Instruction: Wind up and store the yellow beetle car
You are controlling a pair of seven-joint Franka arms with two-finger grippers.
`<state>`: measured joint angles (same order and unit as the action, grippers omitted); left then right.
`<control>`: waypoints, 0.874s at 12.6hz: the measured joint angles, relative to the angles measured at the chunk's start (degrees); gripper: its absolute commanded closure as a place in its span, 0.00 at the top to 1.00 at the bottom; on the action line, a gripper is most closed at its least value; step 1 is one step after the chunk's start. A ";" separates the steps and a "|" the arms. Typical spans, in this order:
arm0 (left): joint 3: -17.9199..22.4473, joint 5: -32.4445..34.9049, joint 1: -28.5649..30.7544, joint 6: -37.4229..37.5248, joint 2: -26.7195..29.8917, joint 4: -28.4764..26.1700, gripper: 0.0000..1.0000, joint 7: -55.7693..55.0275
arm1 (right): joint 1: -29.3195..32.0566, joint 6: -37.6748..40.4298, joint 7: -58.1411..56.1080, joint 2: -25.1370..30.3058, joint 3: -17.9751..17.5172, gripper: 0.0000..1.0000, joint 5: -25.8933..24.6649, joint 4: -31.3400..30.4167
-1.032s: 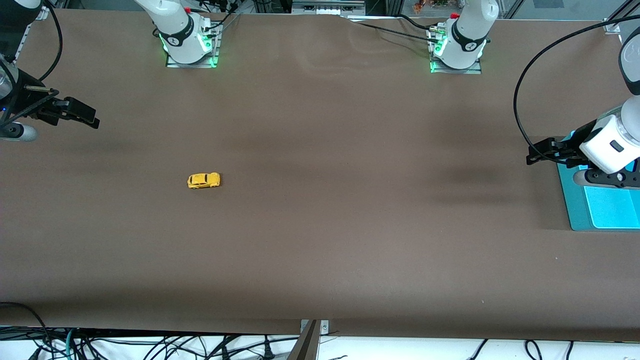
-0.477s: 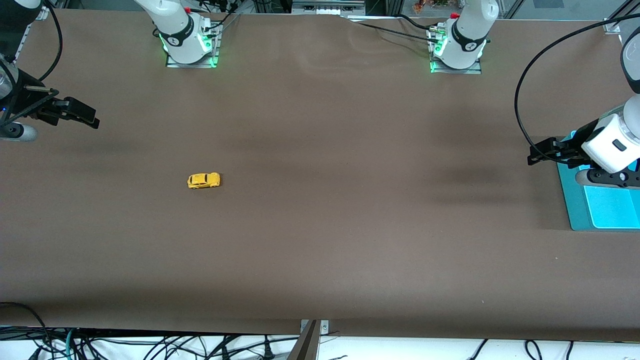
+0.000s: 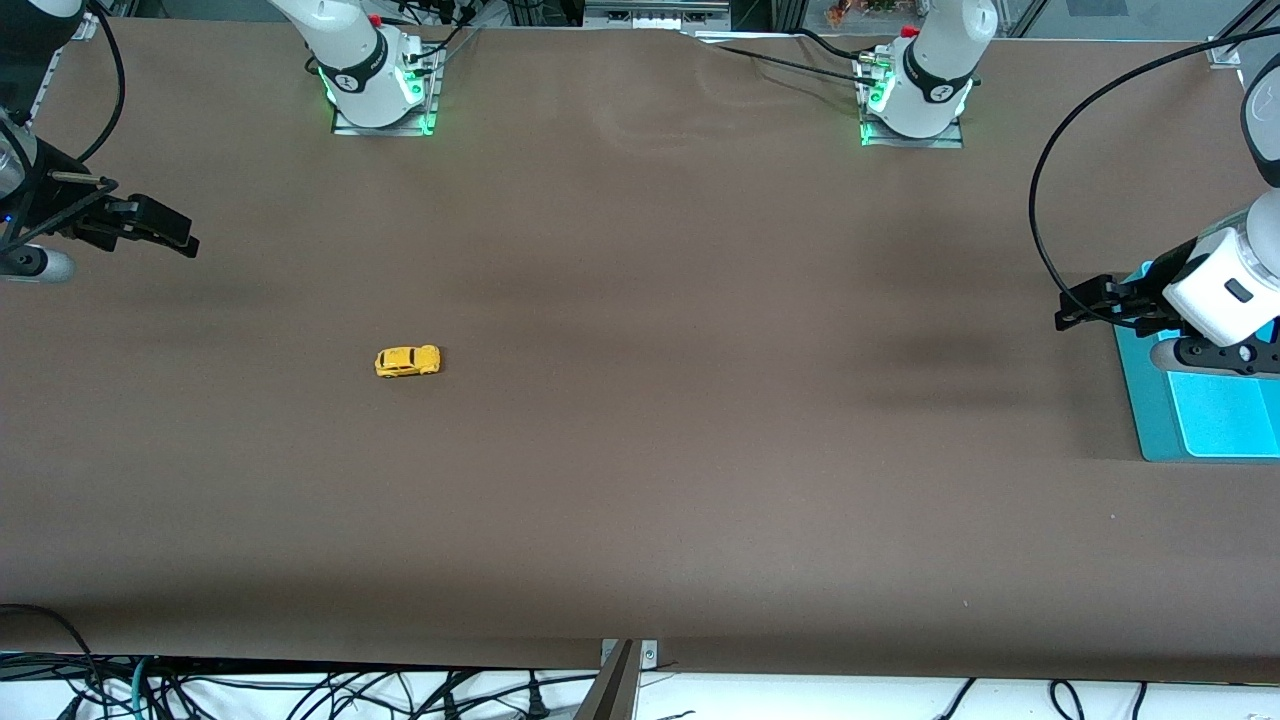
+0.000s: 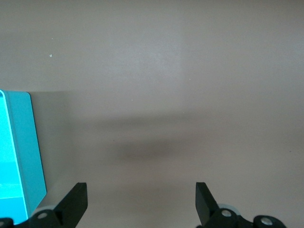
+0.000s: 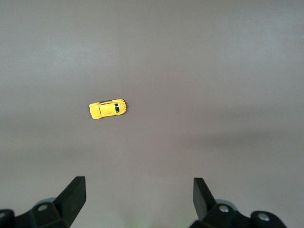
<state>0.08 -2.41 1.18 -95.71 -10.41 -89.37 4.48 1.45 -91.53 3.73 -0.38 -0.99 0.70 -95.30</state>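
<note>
On bare table (image 3: 640, 450), yellow beetle car (image 3: 407, 361); left tool (image 4: 140, 204), right tool (image 5: 137, 199) both released.

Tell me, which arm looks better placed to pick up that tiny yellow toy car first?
The right arm, probably. Its open hand hangs over the right arm's end of the table, where the tiny yellow toy car sits. The left hand, also open, hangs by the turquoise box.

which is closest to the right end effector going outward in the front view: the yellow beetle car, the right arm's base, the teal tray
From the right end effector, open above the table's right-arm end:
1. right arm's base, at the table edge farthest from the front camera.
2. yellow beetle car, on the table nearer the front camera; roughly as close as the base, too close to rank firmly.
3. teal tray, at the left-arm end, clearly farthest.
</note>
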 measured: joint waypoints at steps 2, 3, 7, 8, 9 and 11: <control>0.00 0.00 -0.01 0.00 -0.03 0.00 1.00 0.00 | 0.00 0.05 0.00 -0.08 -0.01 1.00 0.00 0.00; 0.00 0.00 -0.01 0.00 -0.03 0.00 1.00 0.00 | 0.00 0.05 0.00 -0.17 -0.02 1.00 0.00 0.00; 0.00 0.00 -0.01 0.00 -0.03 0.00 1.00 0.00 | -0.01 0.05 0.00 -0.42 -0.09 1.00 0.00 0.00; 0.00 0.00 -0.01 0.00 -0.03 0.00 1.00 0.00 | -0.01 0.06 -0.02 -0.52 -0.11 1.00 0.00 0.00; 0.00 0.00 -0.01 0.00 -0.04 0.00 1.00 0.00 | -0.01 0.07 -0.03 -0.65 -0.12 1.00 0.00 0.00; 0.00 0.00 -0.01 0.00 -0.13 0.00 1.00 0.00 | -0.01 0.04 -0.03 -0.97 -0.14 1.00 0.00 0.00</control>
<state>0.08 -2.41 1.17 -95.71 -10.54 -89.37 4.48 1.44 -91.49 3.70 -1.35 -1.13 0.70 -95.31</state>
